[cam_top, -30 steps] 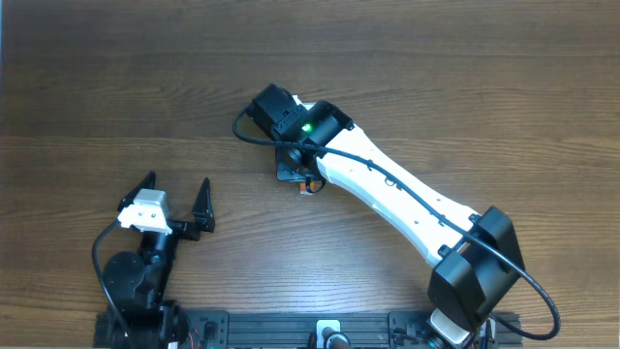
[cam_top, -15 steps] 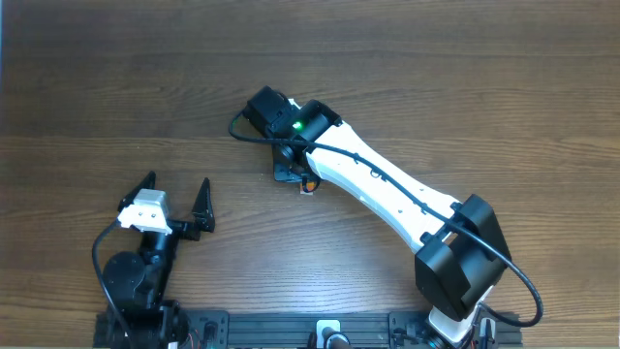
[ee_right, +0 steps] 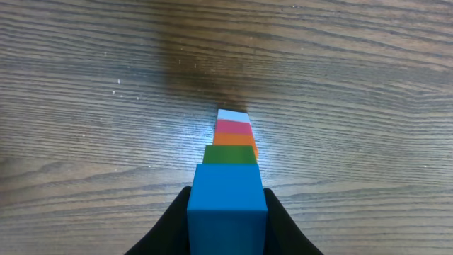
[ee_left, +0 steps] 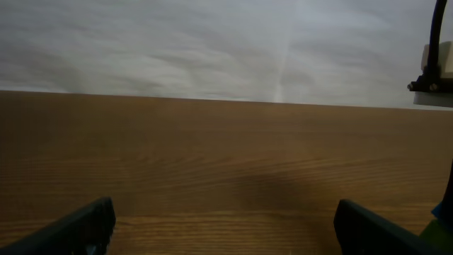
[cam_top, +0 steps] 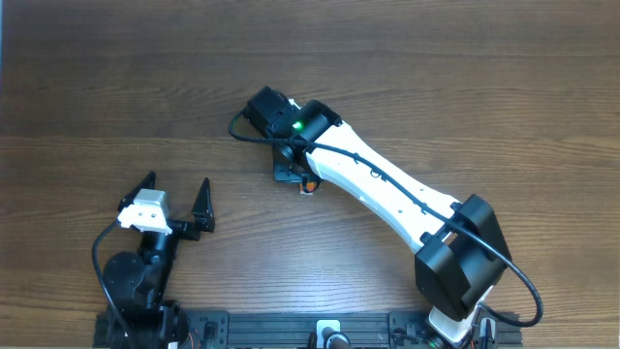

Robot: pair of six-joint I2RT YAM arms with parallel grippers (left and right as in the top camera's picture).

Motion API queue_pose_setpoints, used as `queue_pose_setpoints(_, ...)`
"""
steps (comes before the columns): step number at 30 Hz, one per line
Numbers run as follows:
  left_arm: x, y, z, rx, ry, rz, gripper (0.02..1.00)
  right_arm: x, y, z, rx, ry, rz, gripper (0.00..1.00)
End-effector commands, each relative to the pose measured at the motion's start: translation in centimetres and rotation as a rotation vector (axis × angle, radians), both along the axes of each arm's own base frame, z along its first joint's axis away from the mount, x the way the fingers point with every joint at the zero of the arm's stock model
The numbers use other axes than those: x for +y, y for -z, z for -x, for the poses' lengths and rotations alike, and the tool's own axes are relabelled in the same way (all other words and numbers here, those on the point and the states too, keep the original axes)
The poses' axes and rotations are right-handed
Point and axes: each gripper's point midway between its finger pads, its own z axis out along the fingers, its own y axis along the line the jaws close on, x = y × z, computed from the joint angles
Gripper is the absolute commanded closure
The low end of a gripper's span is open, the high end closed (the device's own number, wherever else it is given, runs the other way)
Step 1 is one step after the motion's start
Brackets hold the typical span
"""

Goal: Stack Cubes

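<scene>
Top view shows the left gripper (cam_top: 177, 184) near its arm's base, fingers spread wide with nothing between them, over the brown wooden table (cam_top: 465, 87). Further right, mid-table, the right gripper (ee_right: 226, 212) is clenched on a blue cube (ee_right: 226, 202). That cube sits directly above a stack: green cube (ee_right: 230, 154), orange cube (ee_right: 234, 139), pink cube (ee_right: 233, 127), white cube (ee_right: 233, 114). I cannot tell whether blue touches green.

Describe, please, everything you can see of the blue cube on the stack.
The blue cube is a matte, sharp-edged block with an unmarked top face; its material is unclear. It sits upright and topmost, directly above the green cube, held by the right pincer, whose black fingers press against two opposite sides.
</scene>
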Motion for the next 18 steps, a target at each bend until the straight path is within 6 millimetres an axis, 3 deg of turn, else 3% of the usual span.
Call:
queue_pose_setpoints(1,-0.24,0.12,0.03,-0.005,0.013,-0.014,0.02,0.53,0.02,-0.15,0.001,-0.007,-0.002,0.939)
queue_pose_setpoints(18,-0.24,0.12,0.03,-0.005,0.013,-0.014,0.02,0.56,0.58,-0.08,0.013,-0.009,0.009,0.899)
